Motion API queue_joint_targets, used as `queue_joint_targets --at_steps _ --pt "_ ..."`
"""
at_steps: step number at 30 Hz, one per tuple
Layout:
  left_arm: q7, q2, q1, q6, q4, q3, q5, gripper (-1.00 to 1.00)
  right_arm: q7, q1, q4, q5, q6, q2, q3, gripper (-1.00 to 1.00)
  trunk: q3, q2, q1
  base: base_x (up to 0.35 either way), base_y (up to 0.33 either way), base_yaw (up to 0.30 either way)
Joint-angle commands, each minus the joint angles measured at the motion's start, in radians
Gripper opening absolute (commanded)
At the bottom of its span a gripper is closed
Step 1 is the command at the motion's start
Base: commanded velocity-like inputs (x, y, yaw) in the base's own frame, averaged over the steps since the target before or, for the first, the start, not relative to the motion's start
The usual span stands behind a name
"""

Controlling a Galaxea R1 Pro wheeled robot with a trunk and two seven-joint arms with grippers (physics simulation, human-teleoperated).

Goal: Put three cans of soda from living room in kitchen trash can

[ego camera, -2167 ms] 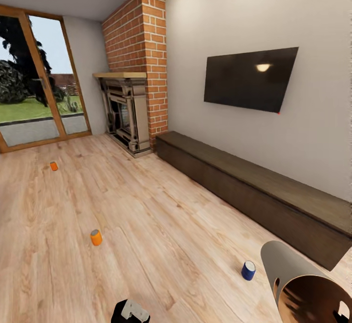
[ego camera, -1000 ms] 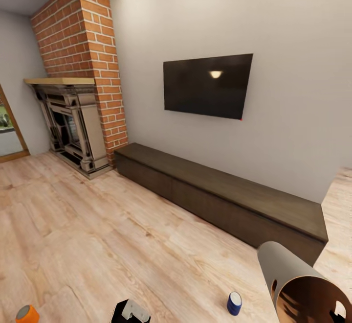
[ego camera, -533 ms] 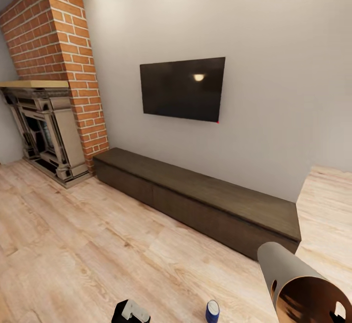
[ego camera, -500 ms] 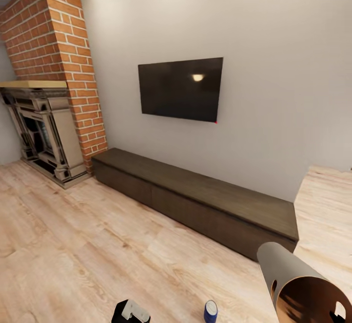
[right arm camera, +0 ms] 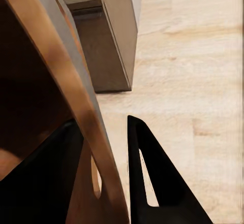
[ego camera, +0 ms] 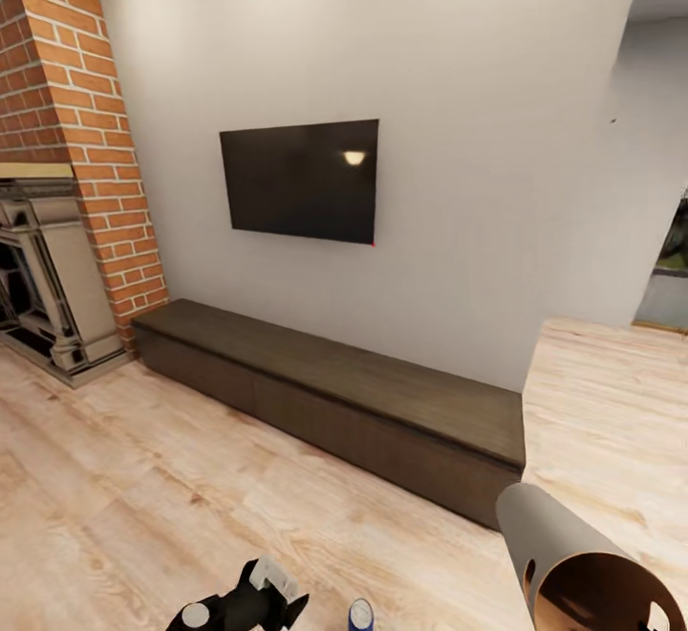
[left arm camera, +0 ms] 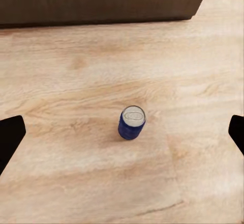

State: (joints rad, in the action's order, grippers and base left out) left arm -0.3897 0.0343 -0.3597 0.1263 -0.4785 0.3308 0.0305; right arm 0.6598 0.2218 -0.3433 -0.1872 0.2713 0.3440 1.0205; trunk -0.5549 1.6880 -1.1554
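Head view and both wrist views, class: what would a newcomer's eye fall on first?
A dark TV hangs on the pale wall above a long low cabinet, beside a brick fireplace. A blue can stands upright on the wood floor between the left gripper's open fingers. The right gripper pinches the bin's wall.

Blue can [left arm camera: 131, 123], red brick fireplace [ego camera: 67, 124], black TV [ego camera: 301, 180], dark brown bench [ego camera: 334, 392], grey-and-brown bin [ego camera: 583, 569]

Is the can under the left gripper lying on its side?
No, in the left wrist view the blue can stands upright on the wood floor, its silver top facing the camera.
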Motion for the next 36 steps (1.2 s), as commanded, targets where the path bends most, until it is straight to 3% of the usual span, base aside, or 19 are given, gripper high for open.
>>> queue_joint_targets --at_steps 1,5,9,20,36 --pt "-0.029 0.011 -0.023 -0.001 0.014 -0.007 -0.009 1.0 0.006 0.0 0.014 0.01 0.019 0.0 0.011 -1.0 0.001 0.0 0.0 0.141 -0.271 -0.132" --pt "-0.148 0.054 -0.065 0.003 0.083 -0.052 -0.089 1.0 0.005 -0.002 0.042 -0.007 0.052 -0.001 0.009 -1.0 0.005 0.0 0.0 0.148 -0.251 -0.113" --pt "-0.205 0.082 -0.08 0.007 0.103 -0.066 -0.113 1.0 0.0 -0.002 0.086 -0.043 0.071 -0.001 0.011 -1.0 0.009 0.0 0.0 0.122 -0.16 -0.093" --pt "-0.219 0.088 -0.085 0.013 0.11 -0.063 -0.112 1.0 -0.006 -0.002 0.11 -0.059 0.102 -0.002 0.012 -1.0 0.011 0.0 0.0 0.009 -0.178 -0.015" --pt "-0.212 0.083 -0.085 0.015 0.11 -0.06 -0.112 1.0 -0.008 -0.002 0.111 -0.059 0.103 -0.002 0.009 -1.0 0.011 0.0 0.0 -0.107 -0.216 0.0"
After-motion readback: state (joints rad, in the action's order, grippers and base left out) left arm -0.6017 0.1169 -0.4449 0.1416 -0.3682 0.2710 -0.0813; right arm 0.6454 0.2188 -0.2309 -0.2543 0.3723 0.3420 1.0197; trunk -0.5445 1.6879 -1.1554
